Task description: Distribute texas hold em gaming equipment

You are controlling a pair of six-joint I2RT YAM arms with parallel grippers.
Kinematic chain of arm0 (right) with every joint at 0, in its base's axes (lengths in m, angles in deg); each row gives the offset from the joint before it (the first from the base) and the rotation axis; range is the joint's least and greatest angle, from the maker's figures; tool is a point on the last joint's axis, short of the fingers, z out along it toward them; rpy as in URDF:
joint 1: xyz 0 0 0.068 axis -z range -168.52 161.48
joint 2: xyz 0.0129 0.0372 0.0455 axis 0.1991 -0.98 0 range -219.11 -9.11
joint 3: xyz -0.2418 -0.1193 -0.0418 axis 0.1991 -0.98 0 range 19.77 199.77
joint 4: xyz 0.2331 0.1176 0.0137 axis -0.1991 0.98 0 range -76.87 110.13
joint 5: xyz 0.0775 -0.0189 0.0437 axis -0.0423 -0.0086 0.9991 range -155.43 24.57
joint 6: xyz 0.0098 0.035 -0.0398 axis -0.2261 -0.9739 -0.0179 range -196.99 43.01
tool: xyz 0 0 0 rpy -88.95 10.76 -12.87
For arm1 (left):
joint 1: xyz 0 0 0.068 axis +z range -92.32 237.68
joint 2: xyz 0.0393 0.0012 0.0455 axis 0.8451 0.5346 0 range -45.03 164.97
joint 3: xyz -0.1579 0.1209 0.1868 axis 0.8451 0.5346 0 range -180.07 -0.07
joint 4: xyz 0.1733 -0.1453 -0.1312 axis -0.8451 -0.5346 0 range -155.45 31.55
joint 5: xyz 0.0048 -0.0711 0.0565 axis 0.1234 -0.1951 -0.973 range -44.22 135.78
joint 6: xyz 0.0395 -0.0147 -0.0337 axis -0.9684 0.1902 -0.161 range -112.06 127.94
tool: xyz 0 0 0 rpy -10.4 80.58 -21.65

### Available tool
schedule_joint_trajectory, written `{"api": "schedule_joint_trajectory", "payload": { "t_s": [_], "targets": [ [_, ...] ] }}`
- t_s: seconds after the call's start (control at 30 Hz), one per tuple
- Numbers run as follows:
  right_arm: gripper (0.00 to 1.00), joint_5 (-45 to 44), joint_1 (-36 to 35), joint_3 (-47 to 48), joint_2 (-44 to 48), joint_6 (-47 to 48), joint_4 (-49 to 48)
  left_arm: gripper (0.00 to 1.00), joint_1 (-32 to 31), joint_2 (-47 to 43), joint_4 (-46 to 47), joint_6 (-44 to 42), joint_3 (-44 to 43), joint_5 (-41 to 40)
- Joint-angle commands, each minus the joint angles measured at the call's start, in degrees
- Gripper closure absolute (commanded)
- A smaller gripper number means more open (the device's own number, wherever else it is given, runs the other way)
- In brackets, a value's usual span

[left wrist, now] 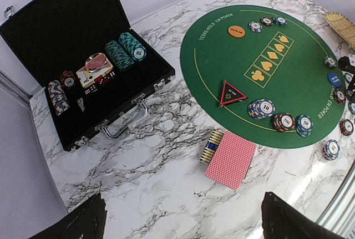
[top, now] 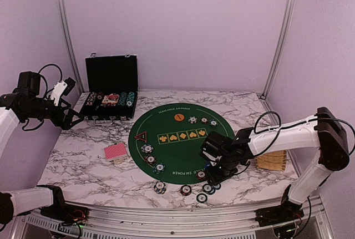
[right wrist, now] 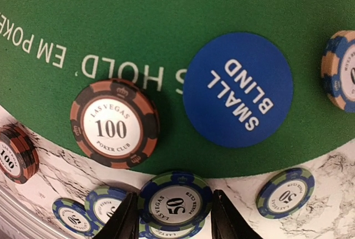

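My right gripper [top: 214,173] hangs low over the near right edge of the green poker mat [top: 177,142]. In the right wrist view it [right wrist: 175,221] is shut on a blue-green 50 chip [right wrist: 175,203], with a second chip under it. The blue small-blind button [right wrist: 238,89] and a red-black 100 chip [right wrist: 113,123] lie on the felt just beyond. My left gripper [top: 71,118] is open and empty, high at the left. Below it lie red-backed cards [left wrist: 231,159], a triangular marker [left wrist: 232,92] and chip stacks [left wrist: 280,120]. An orange button [left wrist: 237,30] lies at the mat's far side.
The open black chip case [top: 111,103] stands at the back left with chips and cards inside. A wicker basket [top: 272,160] sits at the right behind my right arm. Loose chips [top: 186,189] lie on the marble near the front edge.
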Motion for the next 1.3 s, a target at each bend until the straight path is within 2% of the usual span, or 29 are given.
{"api": "schedule_joint_trajectory", "payload": {
  "t_s": [0.0, 0.5, 0.87, 1.07, 1.27],
  "targets": [
    [0.64, -3.49, -0.42, 1.62, 1.62, -0.26, 3.27, 0.01, 0.21, -0.44, -1.27, -0.20, 0.34, 0.57],
    [0.66, -7.84, 1.63, 8.24, 4.75, 1.91, 8.94, 0.01, 0.21, -0.93, -1.26, 0.02, 0.43, 0.55],
    [0.66, -10.66, 13.82, 9.27, 6.95, 6.12, 7.11, 0.01, 0.18, -1.12, -1.27, 0.15, 0.61, 0.74],
    [0.65, -9.82, 20.30, 9.12, 4.26, 9.31, 3.56, 0.01, 0.20, -1.36, -1.30, 0.18, 0.37, 0.37],
    [0.65, -8.52, 23.20, 8.83, 0.26, 11.14, 0.36, 0.01, 0.20, -1.32, -1.48, 0.19, 0.34, 0.84]
  ]
}}
